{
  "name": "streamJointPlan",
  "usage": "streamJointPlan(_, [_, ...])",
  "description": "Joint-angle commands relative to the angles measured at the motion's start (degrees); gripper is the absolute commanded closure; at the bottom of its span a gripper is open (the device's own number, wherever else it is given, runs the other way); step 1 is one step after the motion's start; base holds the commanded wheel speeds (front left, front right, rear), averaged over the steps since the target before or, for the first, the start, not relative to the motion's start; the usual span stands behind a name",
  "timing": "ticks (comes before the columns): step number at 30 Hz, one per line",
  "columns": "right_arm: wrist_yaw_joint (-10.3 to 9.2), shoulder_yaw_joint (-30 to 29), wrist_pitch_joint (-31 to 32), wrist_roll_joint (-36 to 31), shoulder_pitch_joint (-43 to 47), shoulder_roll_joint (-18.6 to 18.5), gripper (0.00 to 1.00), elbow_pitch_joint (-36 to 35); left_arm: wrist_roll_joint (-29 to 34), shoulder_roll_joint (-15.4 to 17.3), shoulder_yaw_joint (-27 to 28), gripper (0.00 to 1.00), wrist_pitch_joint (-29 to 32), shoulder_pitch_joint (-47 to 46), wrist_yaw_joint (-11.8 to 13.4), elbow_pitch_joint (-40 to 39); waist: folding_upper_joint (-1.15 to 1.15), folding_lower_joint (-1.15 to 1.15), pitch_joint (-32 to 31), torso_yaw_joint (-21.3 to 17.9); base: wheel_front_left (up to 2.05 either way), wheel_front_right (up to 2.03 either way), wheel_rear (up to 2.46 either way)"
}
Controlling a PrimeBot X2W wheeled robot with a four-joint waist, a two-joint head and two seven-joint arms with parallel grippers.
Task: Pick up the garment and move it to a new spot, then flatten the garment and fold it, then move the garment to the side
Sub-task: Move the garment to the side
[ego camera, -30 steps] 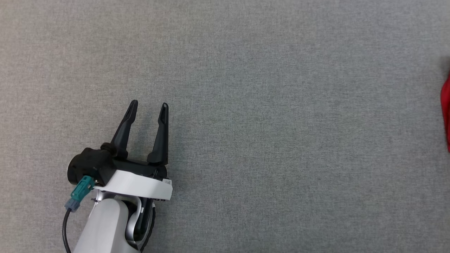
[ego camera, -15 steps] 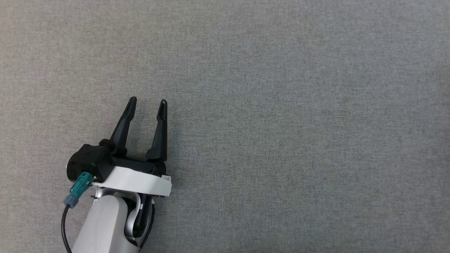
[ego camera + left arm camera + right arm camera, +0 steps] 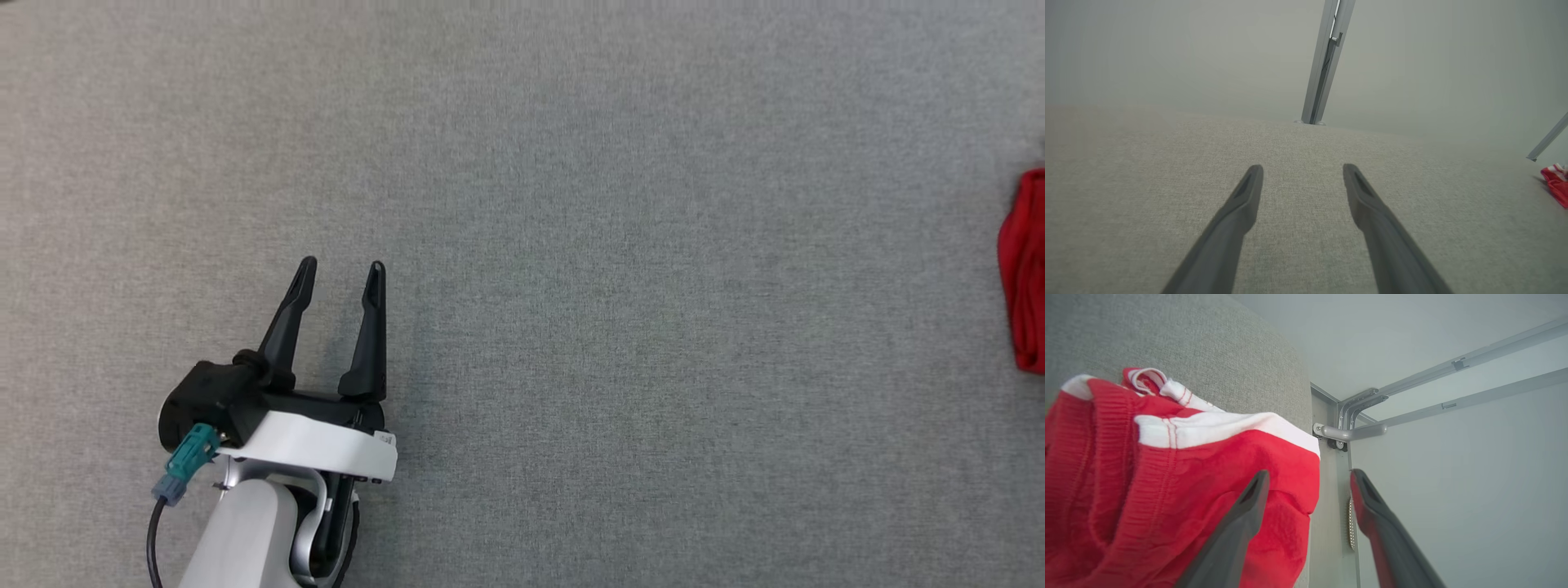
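Placing the garment (image 3: 1167, 477) aside looks finished: it lies just beneath the released right pincer (image 3: 1308, 473); left pincer (image 3: 341, 265) is released too. Next, withdraw without snagging.

1 garment (image 3: 1024, 269), 1 left hand (image 3: 339, 269), 1 right hand (image 3: 1308, 473) and 1 grey surface (image 3: 653, 245).

No text, number or brand can be read anywhere. The one candidate is a small white tag (image 3: 387, 440) at the end of the white band (image 3: 310, 437) behind the left claw (image 3: 341, 265). It carries dark marks, too small and blurred to make out.
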Motion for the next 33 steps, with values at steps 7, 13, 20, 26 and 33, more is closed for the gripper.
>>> streamJointPlan(7, [0.0,4.9,-7.0,1.9,-4.8,1.8,0.0,-1.4,-0.7,0.2,0.8,0.0,-0.2,2.4,0.5,0.0,0.0,0.0,-6.9,0.1,0.0,0.0,0.0])
streamJointPlan(13, [0.0,8.5,-16.2,4.6,-6.8,7.0,0.0,-1.2,0.1,0.2,2.1,0.0,-0.2,4.5,0.8,-0.2,0.0,0.0,-10.9,-0.2,0.0,0.0,0.0])
streamJointPlan(20, [0.0,10.6,-30.7,7.2,-5.8,14.5,0.0,-0.8,-0.1,0.2,4.3,0.0,-0.2,6.9,0.7,-1.0,0.0,0.0,-15.3,-0.3,0.0,0.0,0.0])
streamJointPlan(26, [0.0,9.4,-42.1,6.6,-2.3,21.9,0.0,-1.4,0.8,0.2,5.7,0.0,-0.2,9.4,1.1,-1.7,0.0,0.0,-18.6,-0.4,0.0,0.0,0.0])
streamJointPlan(33, [0.0,7.5,-50.5,5.6,6.8,31.3,0.0,-1.2,0.4,0.2,7.0,0.0,-0.2,13.2,1.6,-2.1,0.0,0.0,-22.2,-0.7,0.0,0.0,0.0])
